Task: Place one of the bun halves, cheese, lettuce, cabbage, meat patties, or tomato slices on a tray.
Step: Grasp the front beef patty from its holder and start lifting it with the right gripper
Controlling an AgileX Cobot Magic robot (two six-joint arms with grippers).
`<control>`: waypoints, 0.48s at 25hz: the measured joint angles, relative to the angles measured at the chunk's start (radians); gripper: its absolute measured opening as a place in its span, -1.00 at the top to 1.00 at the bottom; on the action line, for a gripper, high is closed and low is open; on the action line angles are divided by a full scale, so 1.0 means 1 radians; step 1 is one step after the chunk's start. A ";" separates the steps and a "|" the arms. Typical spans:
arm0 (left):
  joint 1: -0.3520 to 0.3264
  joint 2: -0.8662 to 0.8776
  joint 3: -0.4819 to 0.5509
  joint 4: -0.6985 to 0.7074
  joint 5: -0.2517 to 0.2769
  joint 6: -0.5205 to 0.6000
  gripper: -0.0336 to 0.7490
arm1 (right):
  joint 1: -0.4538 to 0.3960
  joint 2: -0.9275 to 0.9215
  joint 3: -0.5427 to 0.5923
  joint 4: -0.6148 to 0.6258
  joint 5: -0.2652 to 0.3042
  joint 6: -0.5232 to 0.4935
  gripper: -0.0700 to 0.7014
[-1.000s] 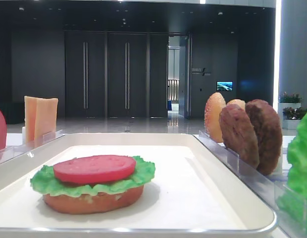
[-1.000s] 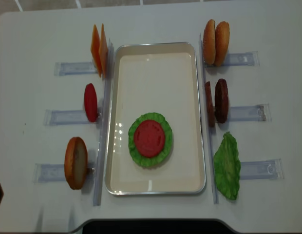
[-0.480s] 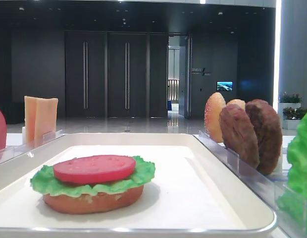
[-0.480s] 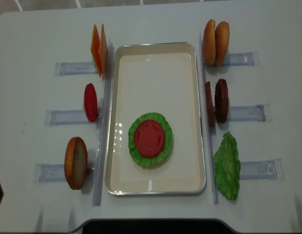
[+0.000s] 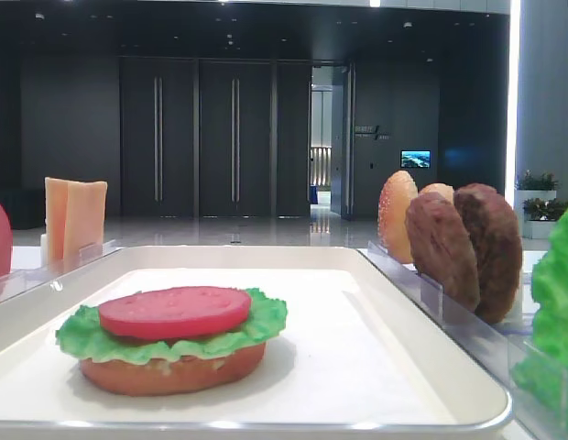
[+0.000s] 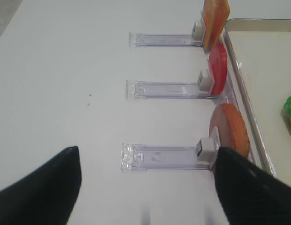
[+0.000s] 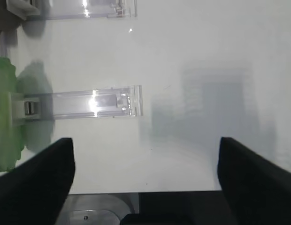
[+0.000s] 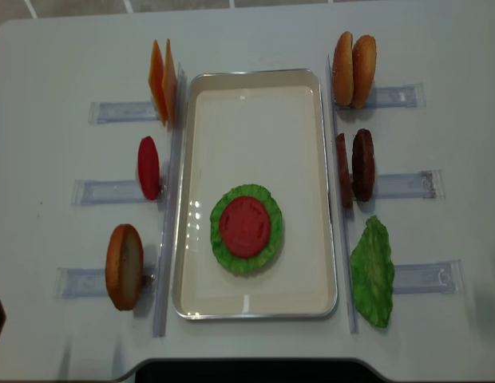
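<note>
Left pincer (image 6: 145, 187): dark fingers spread wide, well above the white worktop (image 8: 48, 64), right at the clear plastic holder racks (image 6: 159, 157). Standing on edge in those racks, from far to near: pale-orange cheese slices (image 8: 163, 84), red tomato slice (image 8: 148, 167), flat orange-brown bun half (image 8: 124, 266). Centre: large white rimmed tray (image 8: 255, 104) carrying a bun, green ruffled lettuce (image 8: 223, 239) and tomato stack (image 8: 247, 226) near the front rim; far half bare. Right: seeded buns (image 8: 353, 69), dark-brown patties (image 8: 361, 165), another lettuce leaf (image 8: 372, 271). Right pincer (image 7: 145, 178): spread wide, holding nothing, over open worktop.

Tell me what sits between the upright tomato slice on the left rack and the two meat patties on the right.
In the overhead view, the white tray lies between the tomato slice and the meat patties. That stretch of tray is bare; the stacked burger sits nearer the front.
</note>
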 joint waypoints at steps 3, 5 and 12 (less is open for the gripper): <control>0.000 0.000 0.000 0.000 0.000 0.000 -0.85 | 0.000 0.129 -0.084 0.000 0.012 -0.001 -0.70; 0.000 0.000 0.000 0.000 0.000 0.000 -0.85 | 0.000 0.200 -0.144 0.002 0.015 -0.001 -0.70; 0.000 0.000 0.000 0.000 0.000 0.000 -0.85 | 0.000 0.419 -0.311 0.016 0.016 0.012 -0.70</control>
